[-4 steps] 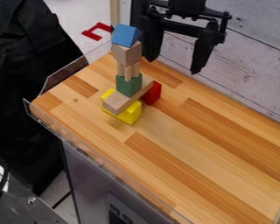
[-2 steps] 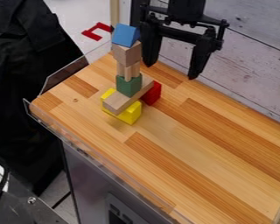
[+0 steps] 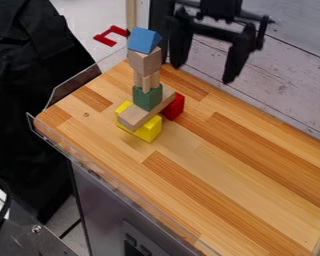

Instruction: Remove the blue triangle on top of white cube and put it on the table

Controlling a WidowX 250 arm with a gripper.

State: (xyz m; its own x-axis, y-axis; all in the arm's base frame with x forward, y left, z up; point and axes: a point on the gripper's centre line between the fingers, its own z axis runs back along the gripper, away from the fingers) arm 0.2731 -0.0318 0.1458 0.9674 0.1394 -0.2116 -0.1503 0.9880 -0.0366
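My gripper (image 3: 203, 75) hangs open at the top of the view, to the right of the block tower, with nothing between its fingers. The blue triangle (image 3: 144, 40) rests at the very top of the tower. Directly under it is a plain wooden cube (image 3: 145, 61), which looks tan rather than white. The tower stands near the far left part of the wooden table (image 3: 236, 180).
Below the cube come thin wooden pillars (image 3: 146, 80), a green block (image 3: 148, 98) and a wooden plank (image 3: 137, 116) lying over yellow (image 3: 149, 131) and red (image 3: 174, 107) blocks. A clear guard (image 3: 72, 85) edges the table's left; a plank wall rises behind.
The gripper dipped slightly and then rose again, ending near its earlier place. The blue triangle and the tower have not moved.
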